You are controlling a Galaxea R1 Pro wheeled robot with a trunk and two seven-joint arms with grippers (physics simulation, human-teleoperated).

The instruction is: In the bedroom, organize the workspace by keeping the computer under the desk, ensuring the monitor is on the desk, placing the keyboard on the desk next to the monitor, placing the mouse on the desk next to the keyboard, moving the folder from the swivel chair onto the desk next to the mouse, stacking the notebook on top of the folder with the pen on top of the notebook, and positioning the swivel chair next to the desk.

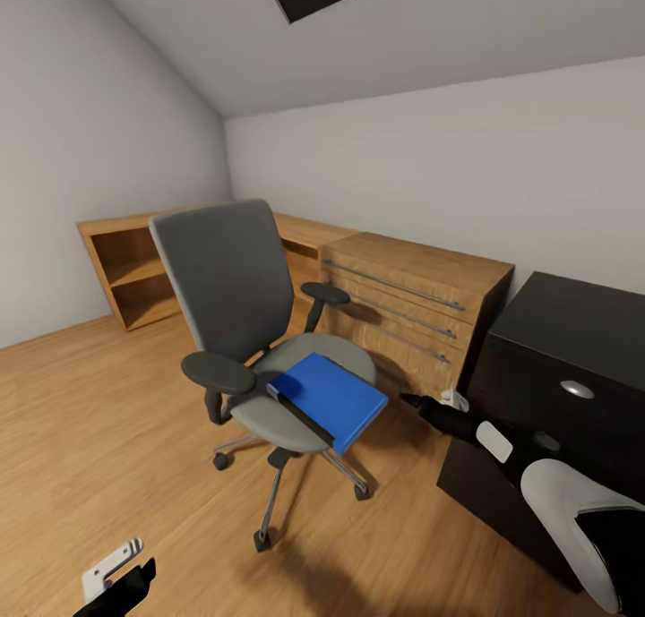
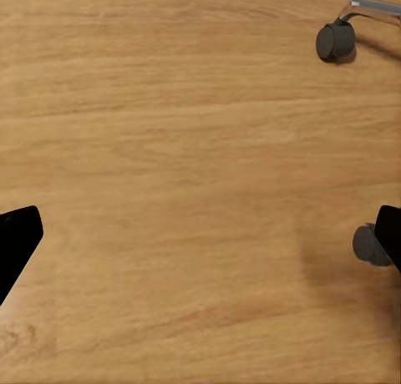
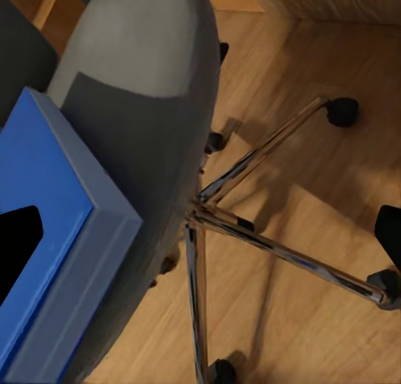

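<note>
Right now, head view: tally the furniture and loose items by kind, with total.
Swivel chair: 1
Folder, blue, lying on the chair seat: 1
Light wooden chest of drawers: 1
Light wooden open shelf unit: 1
Black drawer unit: 1
Total: 5

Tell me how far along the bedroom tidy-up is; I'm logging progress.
Nothing looks finished yet. The folder lies on the swivel chair seat, not on the desk. In hand: the right gripper is extended toward the folder's edge, jaws open, holding nothing. The left gripper hangs open over the floor. Left: moving the folder, stacking things on it, and parking the chair beside the desk.
</note>
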